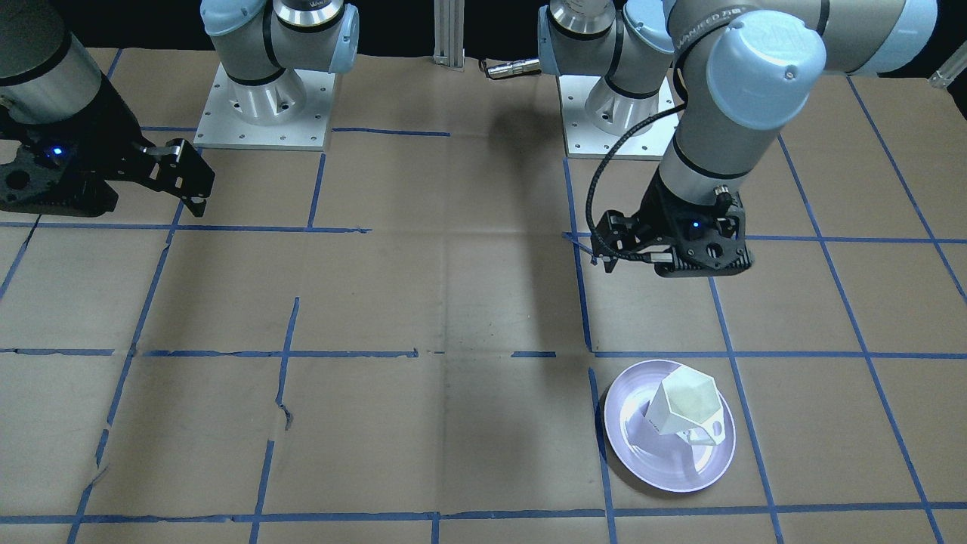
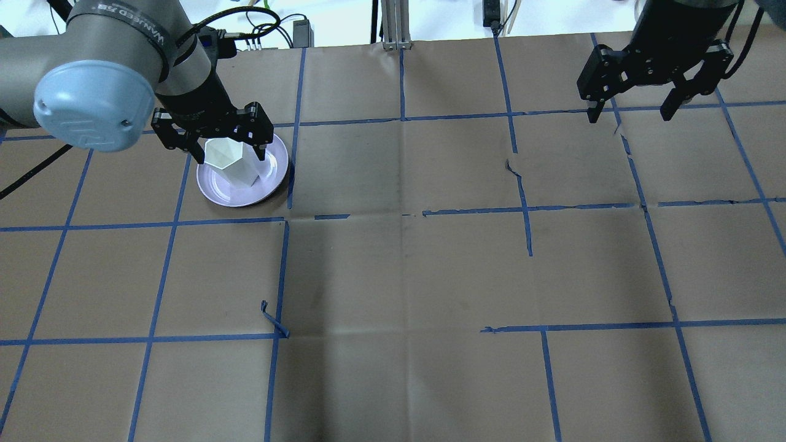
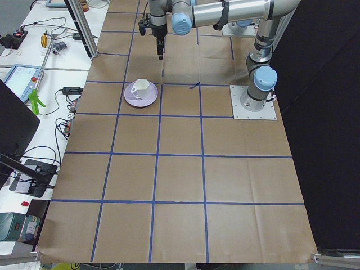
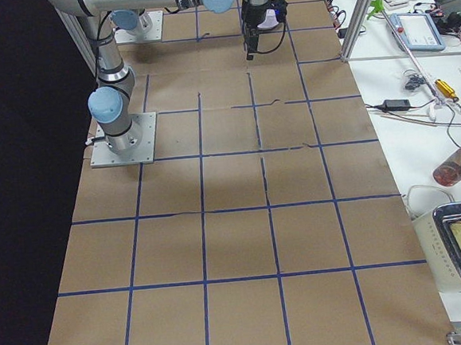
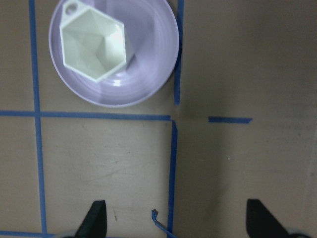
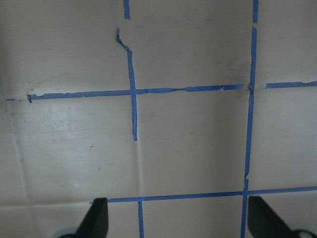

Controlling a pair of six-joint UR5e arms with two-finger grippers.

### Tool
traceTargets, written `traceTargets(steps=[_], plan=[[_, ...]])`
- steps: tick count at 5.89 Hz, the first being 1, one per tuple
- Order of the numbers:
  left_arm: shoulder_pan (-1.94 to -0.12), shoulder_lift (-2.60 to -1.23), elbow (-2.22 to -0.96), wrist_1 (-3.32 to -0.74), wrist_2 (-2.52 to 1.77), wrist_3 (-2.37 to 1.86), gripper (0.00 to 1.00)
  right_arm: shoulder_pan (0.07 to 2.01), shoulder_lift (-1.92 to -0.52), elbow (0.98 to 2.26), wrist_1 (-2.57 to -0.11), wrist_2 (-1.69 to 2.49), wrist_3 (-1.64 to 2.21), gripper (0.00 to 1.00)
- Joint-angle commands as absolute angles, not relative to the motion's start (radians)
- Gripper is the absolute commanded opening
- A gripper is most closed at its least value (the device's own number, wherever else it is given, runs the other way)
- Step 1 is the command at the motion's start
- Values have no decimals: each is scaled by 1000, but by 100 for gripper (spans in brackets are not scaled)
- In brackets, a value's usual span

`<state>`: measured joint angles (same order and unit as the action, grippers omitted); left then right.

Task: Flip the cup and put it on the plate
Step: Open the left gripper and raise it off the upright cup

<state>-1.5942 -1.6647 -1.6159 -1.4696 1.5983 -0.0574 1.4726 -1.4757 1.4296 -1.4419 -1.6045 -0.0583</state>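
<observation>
We judge the placing done: the cup (image 5: 94, 47) stands mouth-up on the plate (image 5: 153, 74), off-centre with its handle (image 5: 72, 7) toward the rim. Our left fingers (image 5: 96, 220) hang wide open and empty above the surface (image 5: 99, 158), on the robot's side of the plate and clear of it. To finish well, we would draw that arm straight up and away from the plate without sweeping over the cup, leaving our right fingers (image 6: 96, 218), also spread wide and empty, parked well apart from the plate.
</observation>
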Motion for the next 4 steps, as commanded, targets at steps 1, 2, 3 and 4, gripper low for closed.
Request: traceTargets(steps=[1,2,3,4], plan=[[-1629,-1559,-1617,-1622,1554,-75,100,1473,-1476,1430,-1442,-1605,-58,100],[-1629,-1537,-1617,-1643,1558,-72,100,1473,-1476,1430,-1442,-1605,-58,100],[-1629,-1536,-1615,-1641,1559,-72,100,1471,-1476,1430,-1442,-1605,-58,100],[-1629,-1534,-1615,-1641,1560,-72,100,1473,-1476,1430,-1442,-1605,-58,100]])
